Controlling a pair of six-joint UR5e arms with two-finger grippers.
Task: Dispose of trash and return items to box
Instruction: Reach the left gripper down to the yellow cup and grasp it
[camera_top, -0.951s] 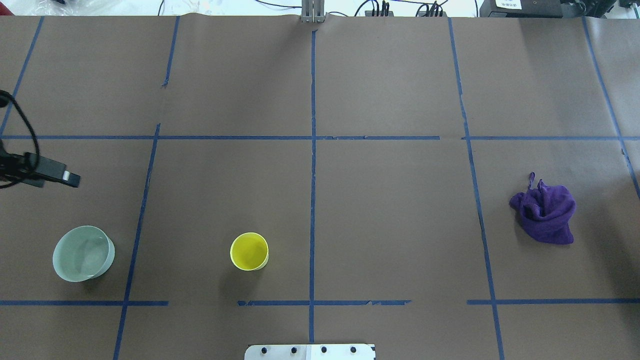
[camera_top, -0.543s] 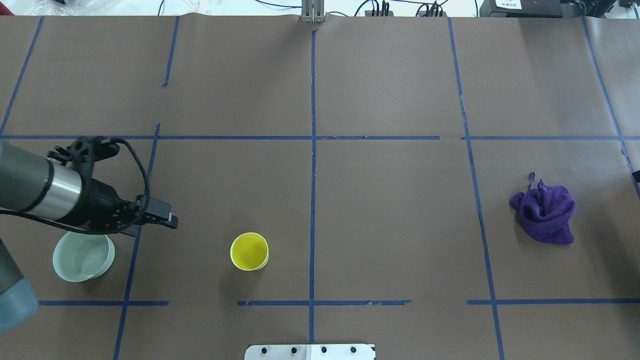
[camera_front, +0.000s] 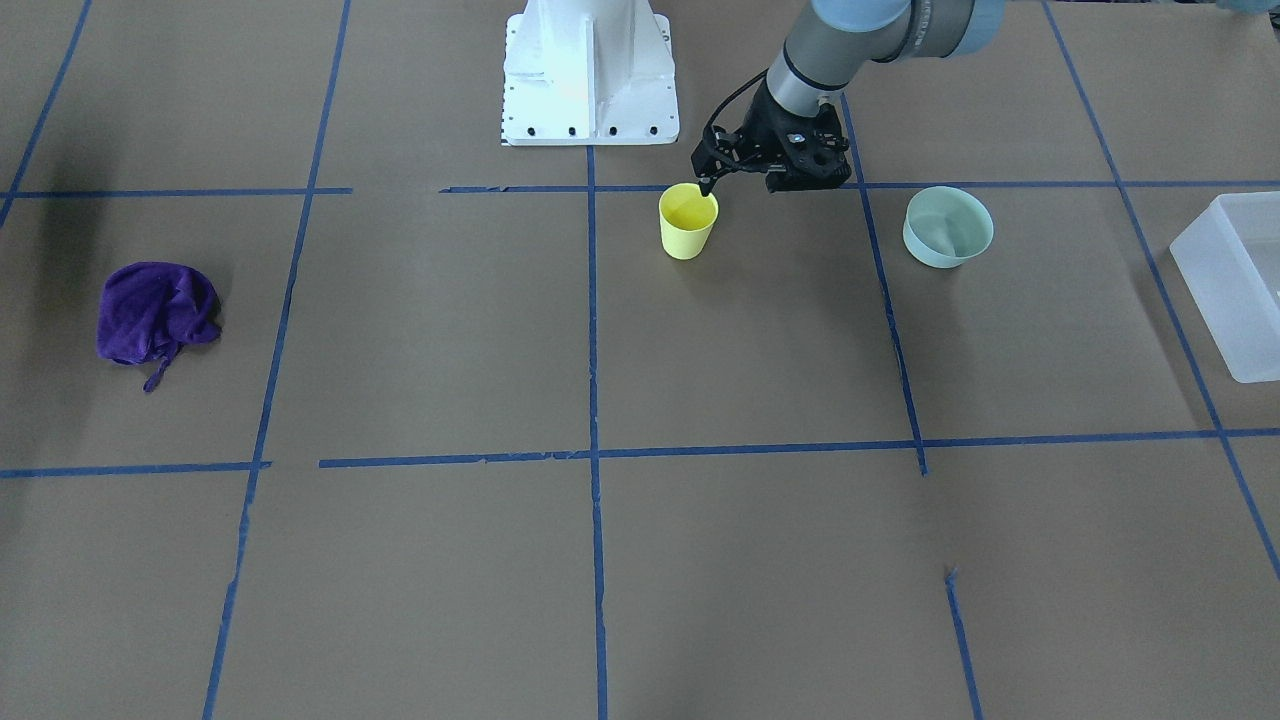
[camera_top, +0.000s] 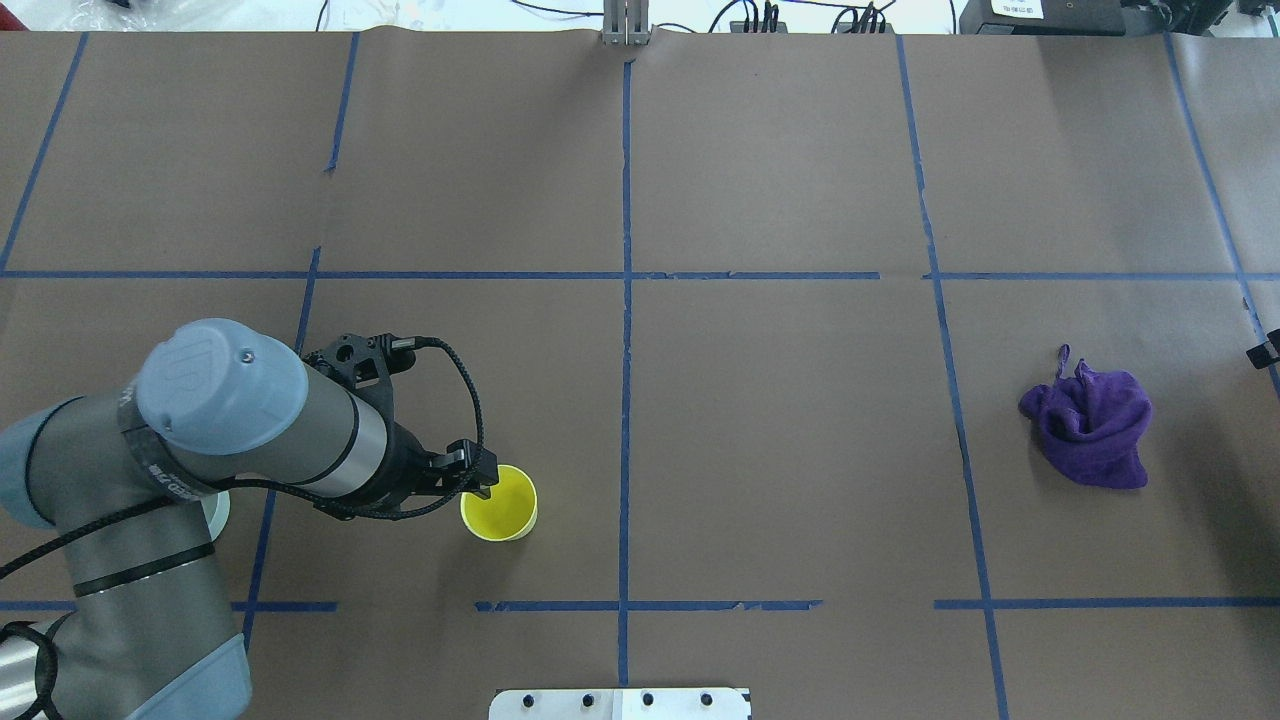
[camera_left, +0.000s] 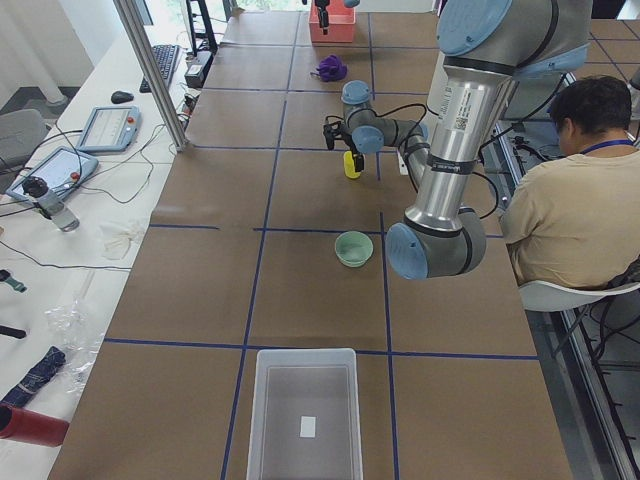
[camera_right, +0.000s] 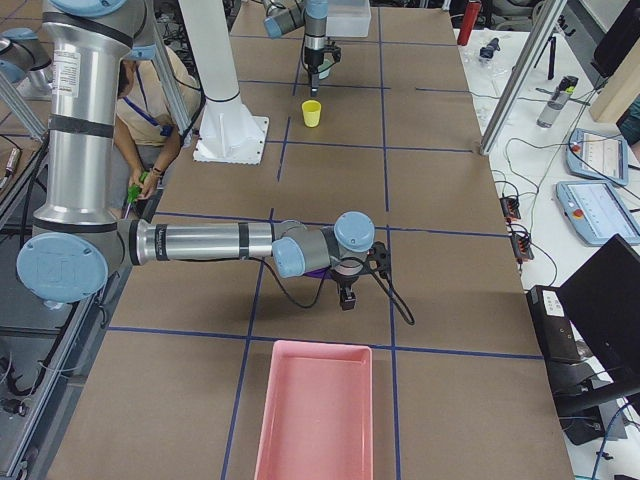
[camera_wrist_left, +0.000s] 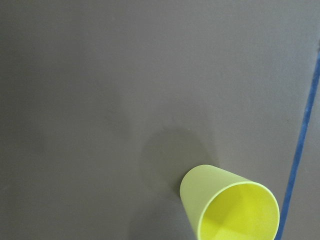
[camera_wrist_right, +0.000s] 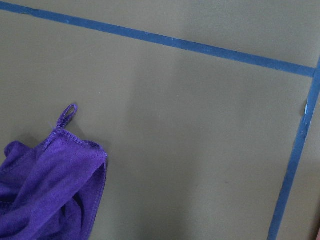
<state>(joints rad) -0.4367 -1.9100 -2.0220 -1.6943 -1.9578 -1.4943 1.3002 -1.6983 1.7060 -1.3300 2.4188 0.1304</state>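
The yellow cup (camera_top: 500, 505) stands upright on the brown table; it also shows in the front view (camera_front: 688, 222) and the left wrist view (camera_wrist_left: 235, 210). My left gripper (camera_top: 485, 485) hovers at the cup's rim on the bowl's side, its jaws apparently parted and empty. The mint-green bowl (camera_front: 948, 227) sits further to my left, mostly under my arm in the overhead view. The frosted box (camera_front: 1230, 285) stands at the table's left end. My right gripper (camera_right: 347, 297) hangs by the purple cloth (camera_top: 1090, 425); I cannot tell whether it is open.
The white robot base (camera_front: 588, 70) stands at the table's near edge. A pink tray (camera_right: 312, 410) lies at the right end. Blue tape lines grid the table. A seated operator (camera_left: 575, 200) is behind the robot.
My left arm has swung in from the left edge, passed over the bowl, and now has its gripper at the yellow cup's rim. The cup, bowl and cloth have not moved.
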